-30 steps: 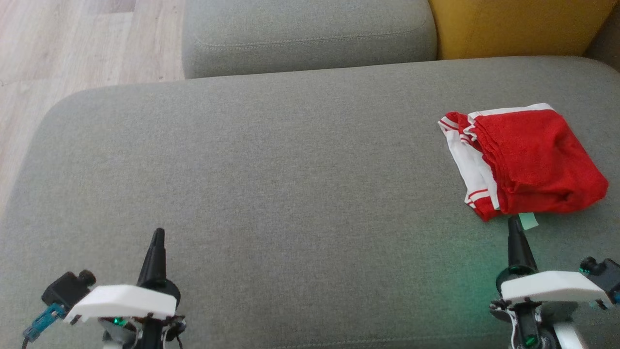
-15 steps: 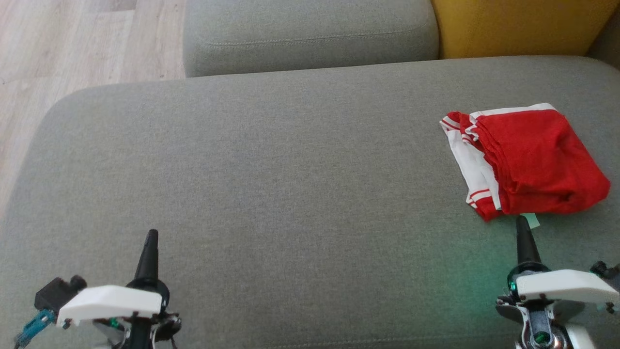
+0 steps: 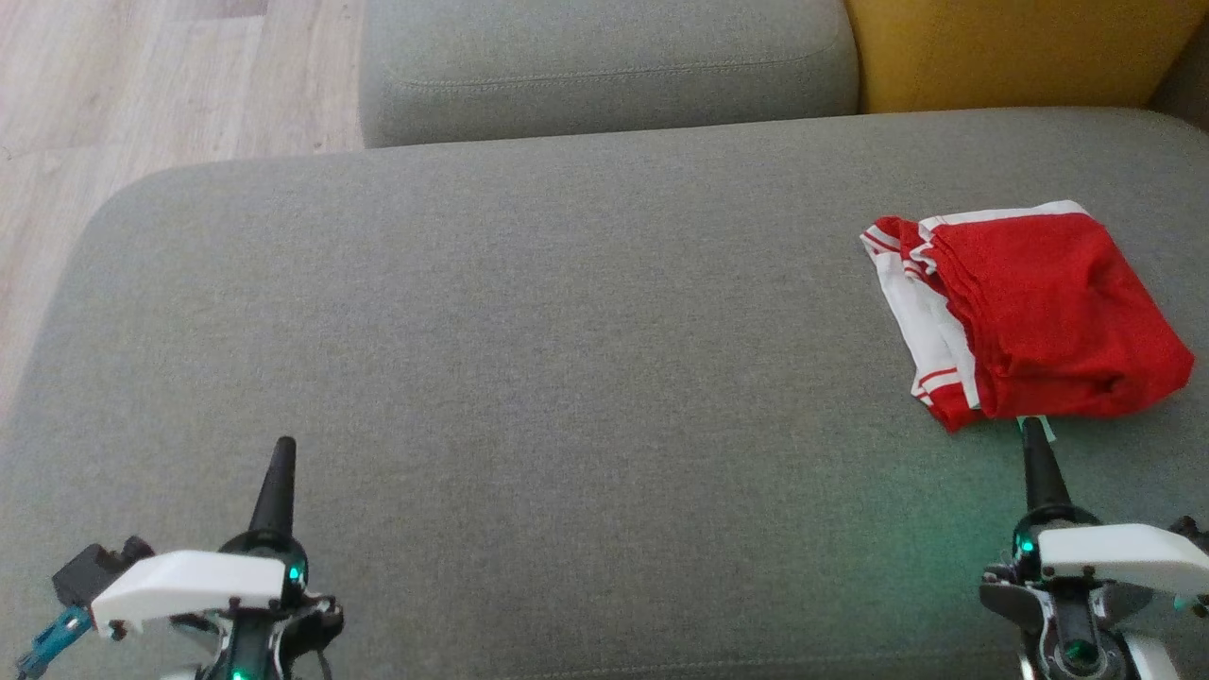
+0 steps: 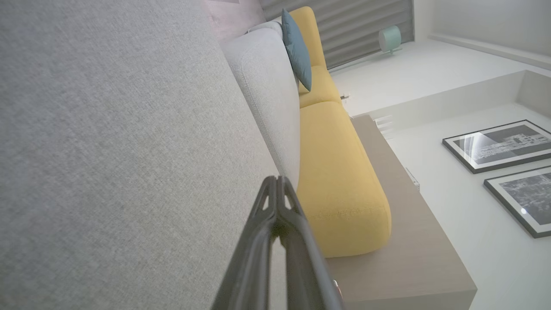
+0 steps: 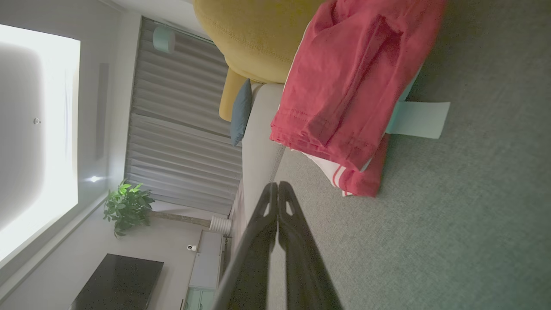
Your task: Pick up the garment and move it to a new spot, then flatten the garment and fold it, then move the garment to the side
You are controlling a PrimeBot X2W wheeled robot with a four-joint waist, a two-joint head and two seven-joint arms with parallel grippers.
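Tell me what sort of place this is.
Most likely a home living room: a grey sofa with a yellow section, framed pictures on the wall, and a potted plant by curtains.

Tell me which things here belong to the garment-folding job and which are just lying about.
Job: red and white garment, folded on the grey sofa seat; left gripper and right gripper, both shut.
Lying about: yellow cushion; blue pillow; framed pictures; potted plant.
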